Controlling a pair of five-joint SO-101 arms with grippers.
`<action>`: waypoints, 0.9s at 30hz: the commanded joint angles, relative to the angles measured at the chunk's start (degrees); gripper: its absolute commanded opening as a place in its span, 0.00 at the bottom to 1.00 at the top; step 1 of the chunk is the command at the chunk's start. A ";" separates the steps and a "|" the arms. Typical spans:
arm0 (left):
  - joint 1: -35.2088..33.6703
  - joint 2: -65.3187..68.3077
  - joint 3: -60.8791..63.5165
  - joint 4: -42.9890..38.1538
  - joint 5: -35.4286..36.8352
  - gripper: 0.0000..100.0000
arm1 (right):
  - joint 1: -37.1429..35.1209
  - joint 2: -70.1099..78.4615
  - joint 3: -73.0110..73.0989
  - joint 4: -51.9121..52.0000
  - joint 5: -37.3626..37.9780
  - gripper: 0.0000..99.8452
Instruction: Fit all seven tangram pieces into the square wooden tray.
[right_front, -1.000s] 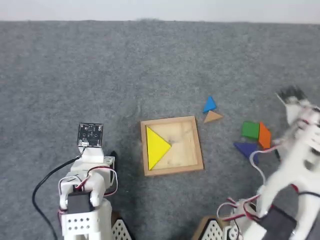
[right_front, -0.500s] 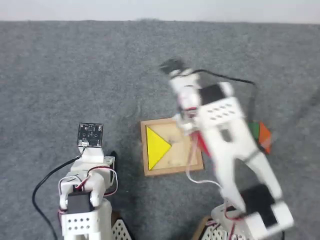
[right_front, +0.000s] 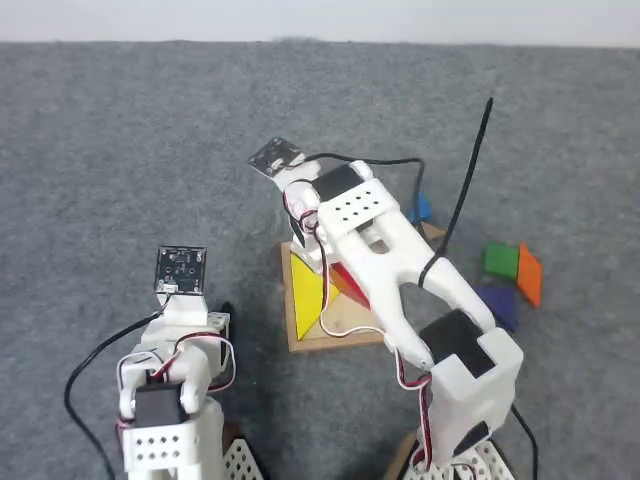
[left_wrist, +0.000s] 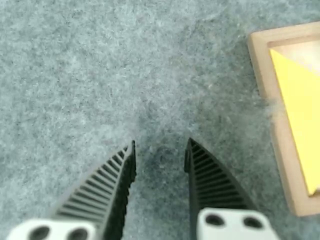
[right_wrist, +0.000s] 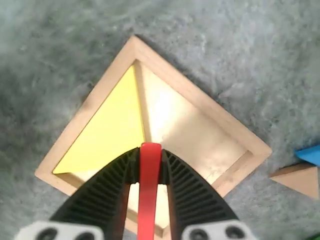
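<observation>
Two left fingers (left_wrist: 110, 195) stand apart, gripping nothing, over the grey surface (right_front: 150, 130) beside the tray (left_wrist: 260, 75). One yellow triangle (right_front: 305, 295) lies inside it against the left rim. The right fingers (right_wrist: 180, 190) pinch a red piece (right_wrist: 149, 185) on edge over the tray's middle, perhaps touching its floor. Right of the tray lie a blue triangle (right_front: 422, 208), tan triangle (right_front: 437, 231), green square (right_front: 500, 260), orange piece (right_front: 530, 275) and purple triangle (right_front: 498, 303).

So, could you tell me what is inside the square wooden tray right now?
A yellow triangle lies flat along one side of the tray; the floor beside it is bare wood. The right hand, shut on a red piece, covers the rest.
</observation>
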 joint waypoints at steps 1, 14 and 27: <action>0.35 -0.62 -0.66 0.35 -0.53 0.15 | 0.13 -0.84 -3.69 -1.10 -3.69 0.01; 0.35 -0.62 -0.66 0.35 -0.53 0.15 | 5.23 -1.01 -1.41 -4.70 -17.14 0.01; 0.35 -0.62 -0.66 0.35 -0.53 0.15 | 5.85 -31.60 36.13 -34.95 -26.20 0.01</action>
